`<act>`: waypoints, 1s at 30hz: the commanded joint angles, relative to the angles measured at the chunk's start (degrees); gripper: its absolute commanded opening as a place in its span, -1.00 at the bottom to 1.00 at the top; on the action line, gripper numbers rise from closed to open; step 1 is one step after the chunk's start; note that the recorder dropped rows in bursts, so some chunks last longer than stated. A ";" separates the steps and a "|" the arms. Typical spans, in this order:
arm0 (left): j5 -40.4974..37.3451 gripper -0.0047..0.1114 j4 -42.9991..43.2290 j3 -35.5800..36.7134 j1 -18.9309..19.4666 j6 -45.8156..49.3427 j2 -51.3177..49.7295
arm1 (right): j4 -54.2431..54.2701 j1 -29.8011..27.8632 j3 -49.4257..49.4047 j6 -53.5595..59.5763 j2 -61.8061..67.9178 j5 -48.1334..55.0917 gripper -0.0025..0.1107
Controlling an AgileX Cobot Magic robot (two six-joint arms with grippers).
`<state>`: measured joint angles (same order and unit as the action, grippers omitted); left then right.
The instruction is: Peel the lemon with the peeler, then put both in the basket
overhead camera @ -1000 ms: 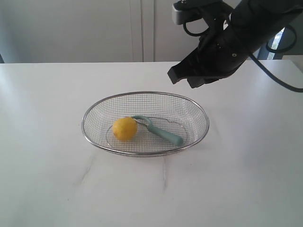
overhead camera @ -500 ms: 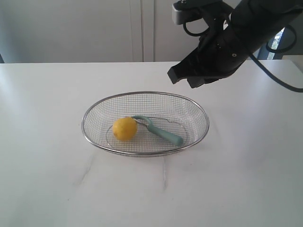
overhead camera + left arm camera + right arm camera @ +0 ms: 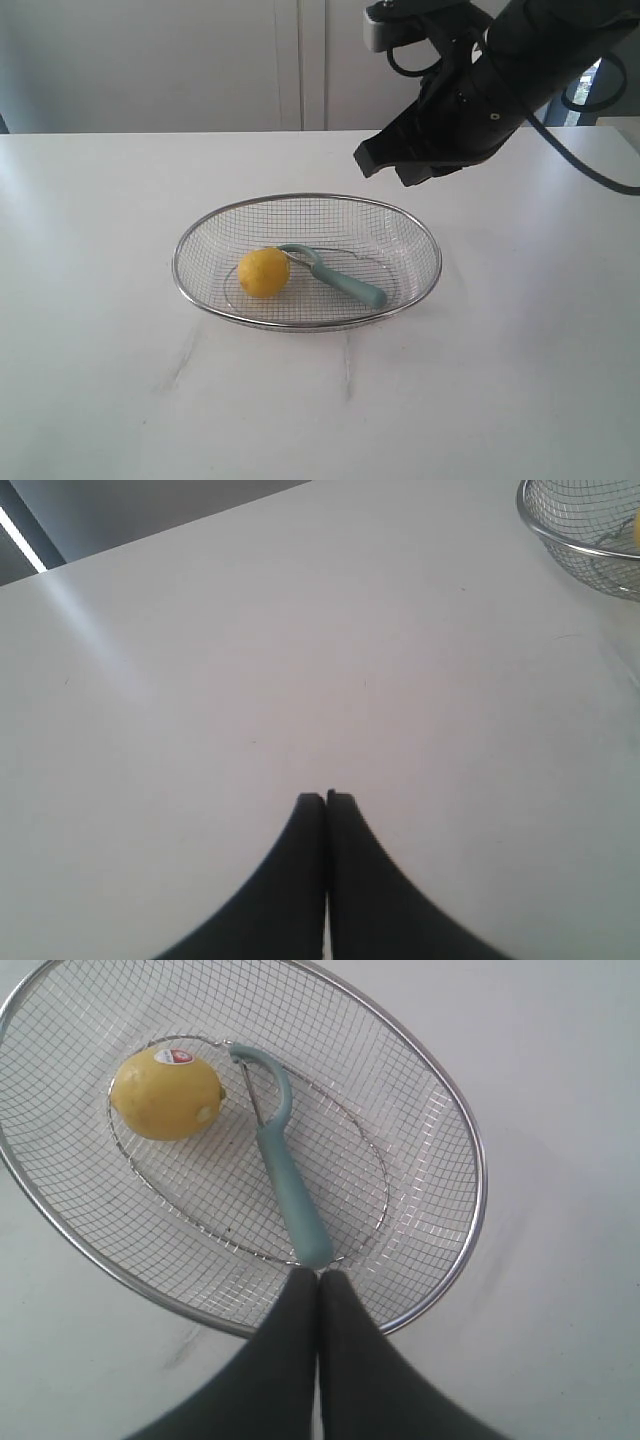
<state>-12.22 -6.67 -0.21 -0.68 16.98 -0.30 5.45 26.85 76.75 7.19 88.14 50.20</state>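
we log: lemon [image 3: 264, 272] + peeler [image 3: 340, 280] both inside basket [image 3: 300, 197], peeler head just beside lemon | right hand [image 3: 320, 1275] pinched closed, empty, above basket, holding still | left hand [image 3: 327, 798] closed, empty, parked beside basket over bare tabletop [image 3: 200, 680]

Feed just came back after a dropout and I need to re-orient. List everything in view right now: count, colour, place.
table: one, white, under everything
wall panels: several, pale grey-white, behind the table
basket: one, silver wire mesh, middle of the table
lemon: one, yellow, inside the basket beside the peeler's head
peeler: one, pale teal handle, lying flat inside the basket
right gripper: one, black, shut and empty, hanging above the basket near the peeler's handle end
left gripper: one, black, shut and empty, over bare table off to the side of the basket
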 commanded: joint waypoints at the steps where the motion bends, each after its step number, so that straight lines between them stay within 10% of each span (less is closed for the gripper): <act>1: 0.14 -0.92 -0.25 0.21 -0.28 -0.49 0.30 | 0.09 0.00 -0.28 0.32 -0.57 -0.59 -0.96; 30: -0.08 -0.92 -0.36 0.21 -0.02 -11.10 0.30 | 0.09 0.00 -0.28 0.32 -0.57 -0.59 -0.96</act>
<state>-12.22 -6.56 -0.21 -0.68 8.08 -0.30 5.45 26.85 76.75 7.19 88.14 50.20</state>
